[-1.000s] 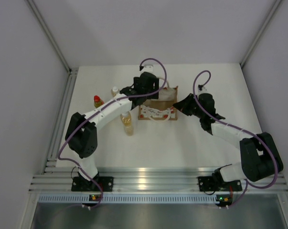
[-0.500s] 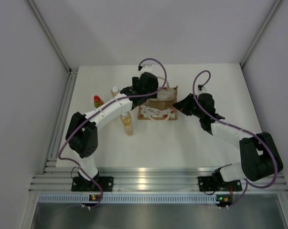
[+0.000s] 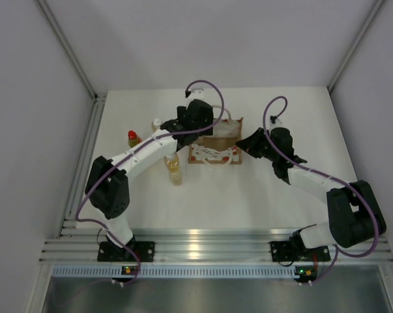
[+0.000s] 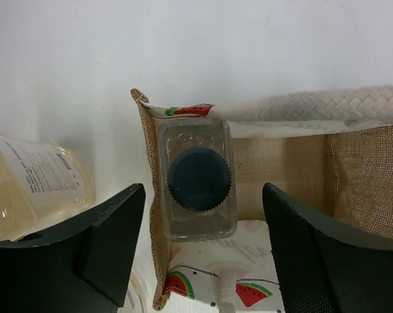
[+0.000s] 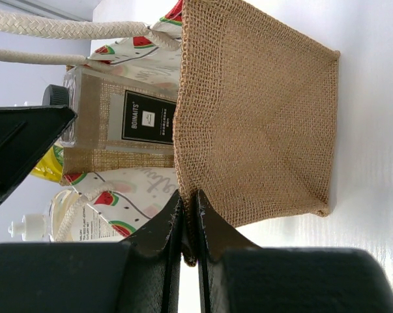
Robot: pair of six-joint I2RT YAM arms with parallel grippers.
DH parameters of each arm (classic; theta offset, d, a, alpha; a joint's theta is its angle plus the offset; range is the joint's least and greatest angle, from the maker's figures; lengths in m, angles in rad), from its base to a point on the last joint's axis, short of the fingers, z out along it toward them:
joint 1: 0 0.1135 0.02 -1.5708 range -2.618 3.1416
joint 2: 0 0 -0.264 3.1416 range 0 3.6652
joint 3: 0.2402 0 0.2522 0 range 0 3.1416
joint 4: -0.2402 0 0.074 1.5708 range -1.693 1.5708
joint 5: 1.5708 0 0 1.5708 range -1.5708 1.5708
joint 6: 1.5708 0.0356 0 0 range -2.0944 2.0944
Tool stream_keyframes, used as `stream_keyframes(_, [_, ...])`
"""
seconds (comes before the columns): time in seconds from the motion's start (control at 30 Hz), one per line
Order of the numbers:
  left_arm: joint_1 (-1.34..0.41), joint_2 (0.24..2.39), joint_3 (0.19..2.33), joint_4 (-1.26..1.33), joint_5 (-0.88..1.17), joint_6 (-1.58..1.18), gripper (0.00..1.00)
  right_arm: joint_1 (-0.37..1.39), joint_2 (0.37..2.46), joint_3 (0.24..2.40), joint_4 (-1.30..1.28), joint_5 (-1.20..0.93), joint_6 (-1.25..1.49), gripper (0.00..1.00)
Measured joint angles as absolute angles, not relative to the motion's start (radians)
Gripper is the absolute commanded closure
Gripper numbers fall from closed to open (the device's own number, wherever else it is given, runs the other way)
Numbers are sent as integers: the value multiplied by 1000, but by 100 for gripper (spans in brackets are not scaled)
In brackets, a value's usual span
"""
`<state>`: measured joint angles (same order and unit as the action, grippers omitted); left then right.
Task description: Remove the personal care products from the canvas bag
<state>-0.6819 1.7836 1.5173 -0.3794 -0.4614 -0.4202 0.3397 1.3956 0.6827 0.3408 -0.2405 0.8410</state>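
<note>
The canvas bag (image 3: 216, 149) stands mid-table, tan with a watermelon print and white handles. My left gripper (image 3: 203, 132) hovers open over its left end. In the left wrist view the gripper (image 4: 203, 261) is spread wide around the pale bottle with the dark blue cap (image 4: 199, 177), which stands inside the bag (image 4: 281, 163); the jaws do not touch it. My right gripper (image 5: 189, 228) is shut on the bag's right edge (image 5: 261, 130). Outside the bag are an amber bottle (image 3: 174, 168), a white-capped amber bottle (image 3: 157, 124) and the yellow red-topped bottle (image 3: 134, 137).
The three bottles stand on the white table (image 3: 248, 189) left of the bag. A metal rail (image 3: 85, 150) runs along the left edge, with walls on both sides and at the back. An amber bottle (image 4: 33, 189) lies just outside my left finger.
My left gripper has shifted slightly left over the bag's left end. The right arm and the bag have not moved.
</note>
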Motion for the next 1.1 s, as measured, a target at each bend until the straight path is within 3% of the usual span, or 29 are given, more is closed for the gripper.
stream_keyframes(1.1, [-689,1682,1447,-448,-352,-575,22,340,1396,683,343,-241,841,100])
